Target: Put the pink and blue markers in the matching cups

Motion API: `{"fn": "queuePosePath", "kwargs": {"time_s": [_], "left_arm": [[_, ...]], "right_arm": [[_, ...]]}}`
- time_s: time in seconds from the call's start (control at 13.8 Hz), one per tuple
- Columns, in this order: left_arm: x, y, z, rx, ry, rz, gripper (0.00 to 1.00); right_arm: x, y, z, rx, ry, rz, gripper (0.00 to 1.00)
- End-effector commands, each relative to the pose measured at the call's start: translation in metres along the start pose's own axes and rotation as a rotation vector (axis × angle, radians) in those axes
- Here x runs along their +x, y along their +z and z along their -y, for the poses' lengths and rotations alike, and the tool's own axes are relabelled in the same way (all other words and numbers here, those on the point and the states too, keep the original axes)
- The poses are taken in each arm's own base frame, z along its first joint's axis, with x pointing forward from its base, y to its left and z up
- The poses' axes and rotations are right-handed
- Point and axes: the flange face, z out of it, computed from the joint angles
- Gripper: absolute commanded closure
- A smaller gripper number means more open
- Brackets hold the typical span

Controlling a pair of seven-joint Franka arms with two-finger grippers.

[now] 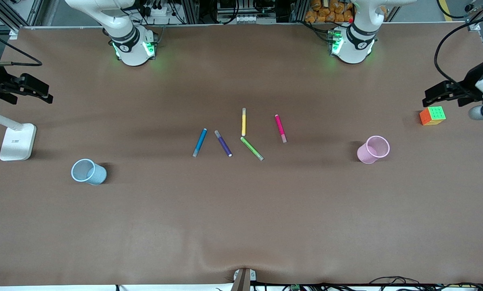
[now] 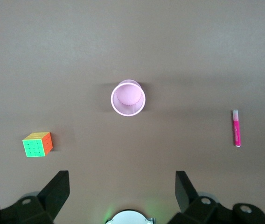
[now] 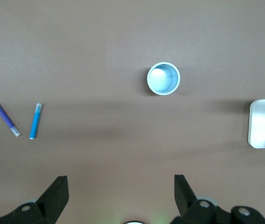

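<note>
The pink marker (image 1: 280,128) (image 2: 236,128) and the blue marker (image 1: 200,142) (image 3: 35,121) lie flat mid-table among other markers. The pale pink cup (image 1: 373,149) (image 2: 128,97) stands upright toward the left arm's end. The pale blue cup (image 1: 89,171) (image 3: 163,78) stands upright toward the right arm's end. My left gripper (image 1: 427,97) (image 2: 122,186) hangs open and empty high over the left arm's end of the table, by the cube. My right gripper (image 1: 43,92) (image 3: 121,189) hangs open and empty over the right arm's end, above the white stand.
A purple marker (image 1: 223,143), a yellow marker (image 1: 244,121) and a green marker (image 1: 252,148) lie between the blue and pink ones. A colourful cube (image 1: 432,115) sits near the pink cup. A white stand base (image 1: 17,141) sits near the blue cup.
</note>
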Motion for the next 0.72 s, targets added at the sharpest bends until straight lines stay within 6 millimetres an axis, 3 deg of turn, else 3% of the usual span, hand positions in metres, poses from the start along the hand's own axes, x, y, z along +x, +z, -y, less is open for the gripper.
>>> {"fn": "queuePosePath", "kwargs": {"time_s": [0.0,0.22,0.65], "left_arm": [[0.009,0.017,-0.027,0.016,0.024,0.043,0.0],[0.025,0.036,-0.04,0.014,-0.01,0.044,0.0],[0.046,0.093,-0.113,0.043,-0.025,0.112,0.0]], "right_arm": [[0.0,0.001,0.002,-0.01,-0.003,-0.007,0.0],[0.001,0.001,0.002,-0.01,-0.003,-0.005,0.0],[0.002,0.002,0.003,-0.01,-0.004,-0.008,0.0]]}}
